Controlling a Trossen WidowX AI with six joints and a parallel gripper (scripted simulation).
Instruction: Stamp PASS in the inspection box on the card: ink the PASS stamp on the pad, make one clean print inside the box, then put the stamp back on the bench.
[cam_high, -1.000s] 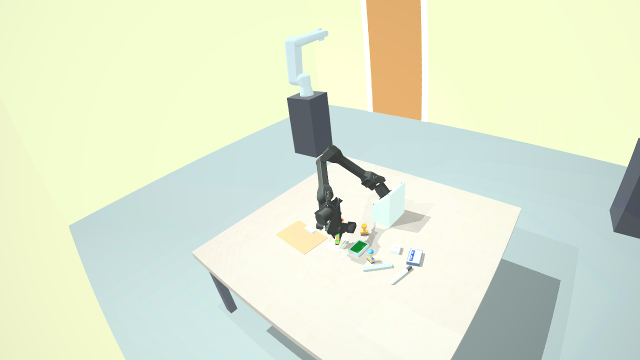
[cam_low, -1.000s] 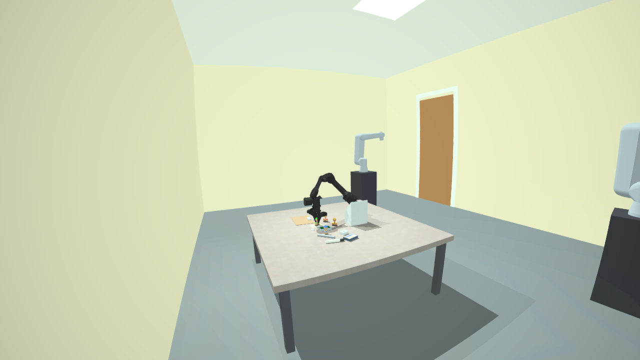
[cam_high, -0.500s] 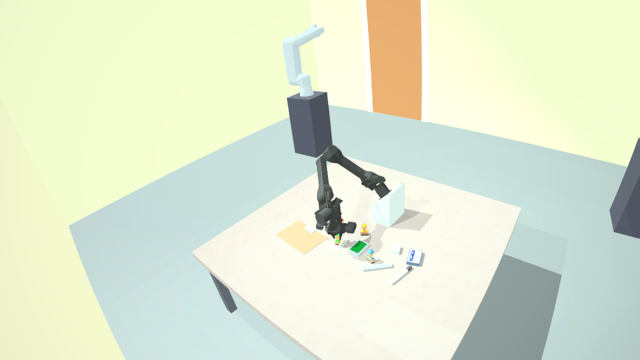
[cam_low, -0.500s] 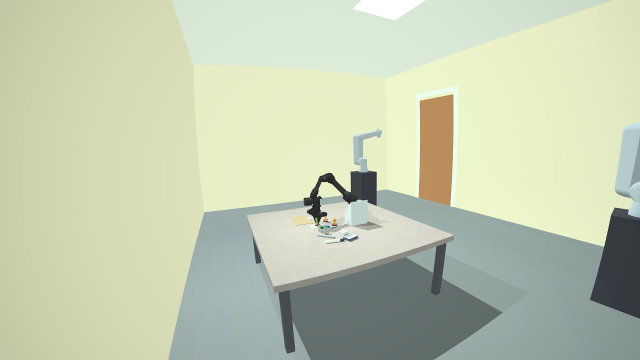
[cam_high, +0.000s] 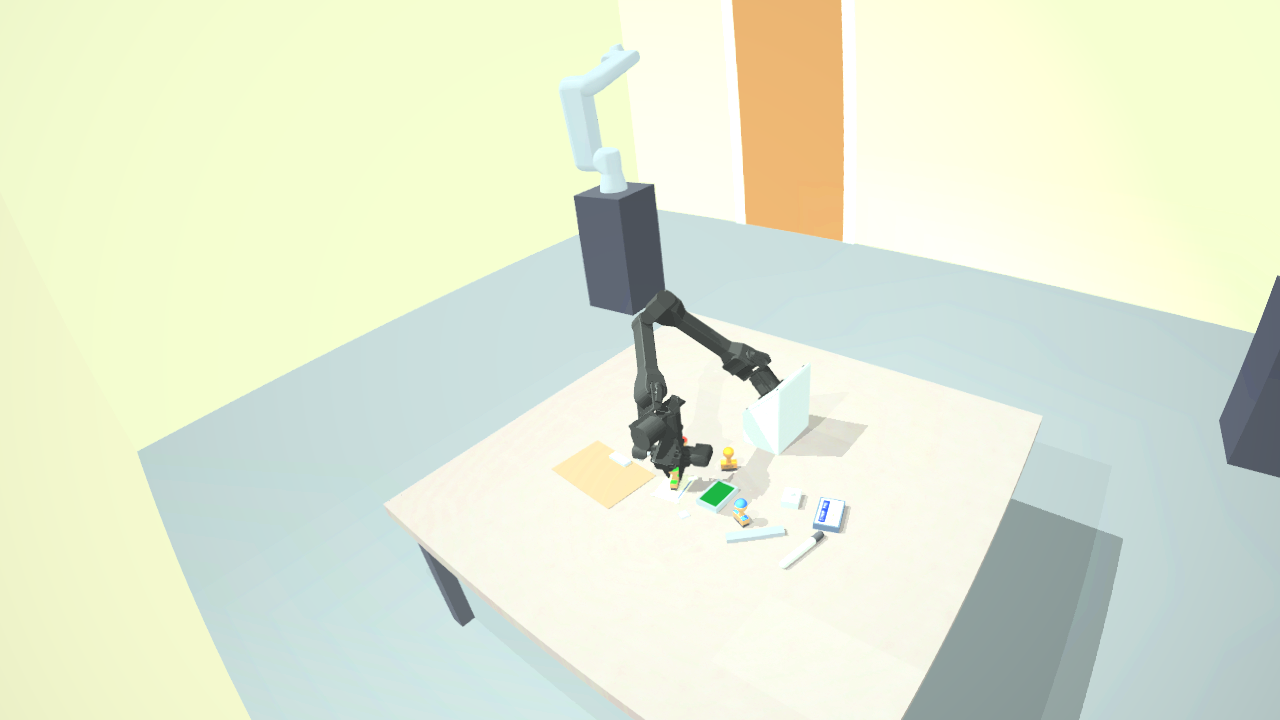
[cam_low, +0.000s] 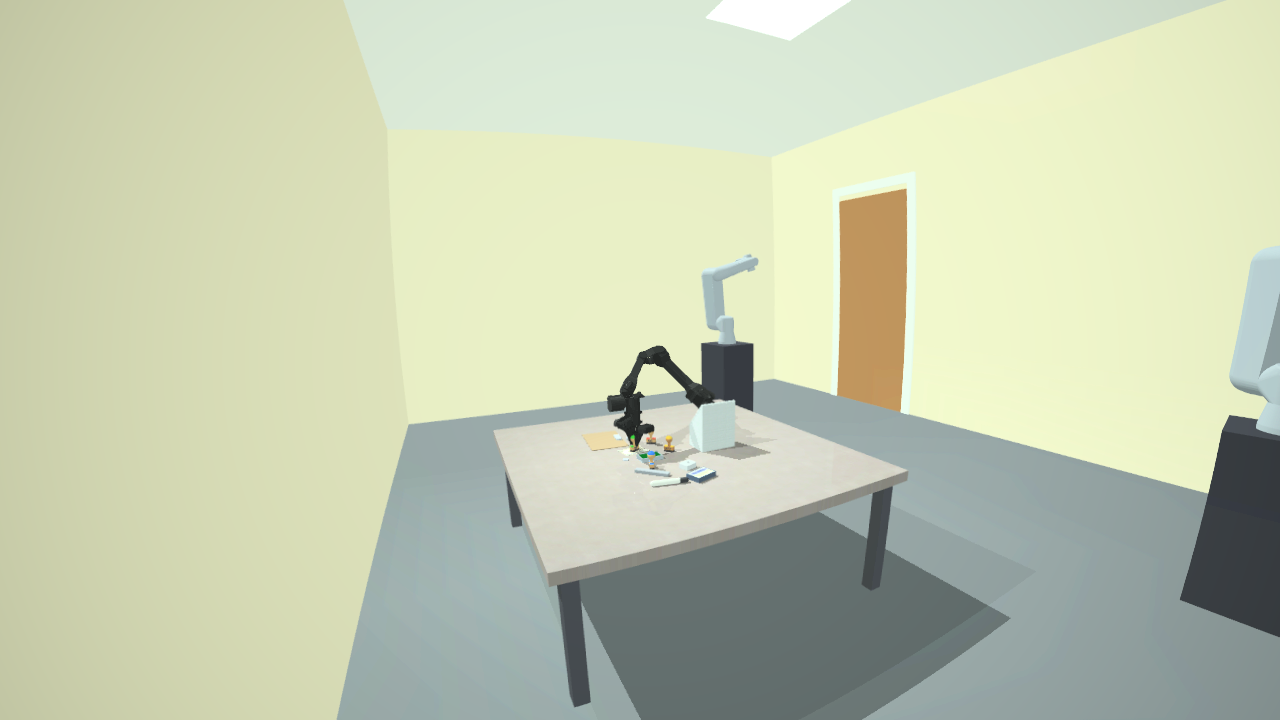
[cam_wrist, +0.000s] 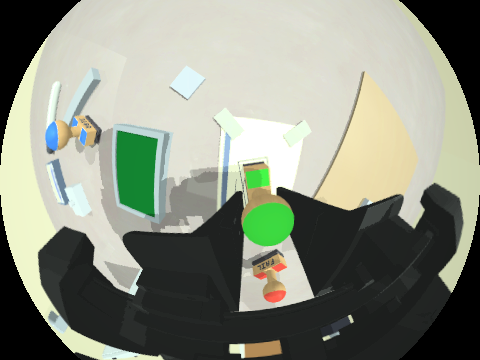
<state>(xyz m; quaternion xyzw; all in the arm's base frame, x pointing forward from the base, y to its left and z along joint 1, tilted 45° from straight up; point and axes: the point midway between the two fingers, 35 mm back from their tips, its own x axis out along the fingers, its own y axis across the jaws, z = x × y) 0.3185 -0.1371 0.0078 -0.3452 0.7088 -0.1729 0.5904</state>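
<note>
Across the bench (cam_high: 626, 582) (cam_low: 626, 519) (cam_wrist: 280, 50), going left to right in the top view, the tan sheet (cam_high: 590, 474) (cam_low: 601, 440) (cam_wrist: 370, 150) comes first, with a white block (cam_high: 620, 458) (cam_low: 617, 437) at its edge.

Next is the card (cam_high: 662, 492) (cam_low: 625, 452) (cam_wrist: 285, 165), a pale tab over each of two corners and a blue stripe down one side. Over it is the claw (cam_high: 673, 474) (cam_low: 632, 445) (cam_wrist: 259, 195), pointing down and clamped on the green stamp (cam_high: 674, 480) (cam_low: 632, 441) (cam_wrist: 268, 223) — its foot is at the box outlined on the card, covering part of it. I cannot tell whether foot and card touch, nor see any print beneath.

The red stamp (cam_high: 686, 440) (cam_low: 650, 437) (cam_wrist: 270, 272), marked FAIL, stands beyond the claw; a white square (cam_high: 683, 514) (cam_low: 625, 459) (cam_wrist: 187, 82) lies near the card, on the opposite side.

Then comes the green pad (cam_high: 717, 495) (cam_low: 648, 456) (cam_wrist: 136, 172), uncovered in its grey tray. The yellow stamp (cam_high: 728, 459) (cam_low: 668, 442) stands behind it, the blue stamp (cam_high: 741, 512) (cam_low: 651, 459) (cam_wrist: 62, 135) in front — both upright — and a grey bar (cam_high: 754, 534) (cam_low: 651, 471) (cam_wrist: 82, 95) lies nearer still.

Farther right are the pale stand (cam_high: 787, 416) (cam_low: 716, 427), a small white box (cam_high: 791, 498) (cam_low: 687, 464) (cam_wrist: 78, 200), a dark-ended pen (cam_high: 802, 548) (cam_low: 669, 482) (cam_wrist: 54, 102) and a blue-and-white box (cam_high: 828, 514) (cam_low: 701, 474) (cam_wrist: 57, 182).
</note>
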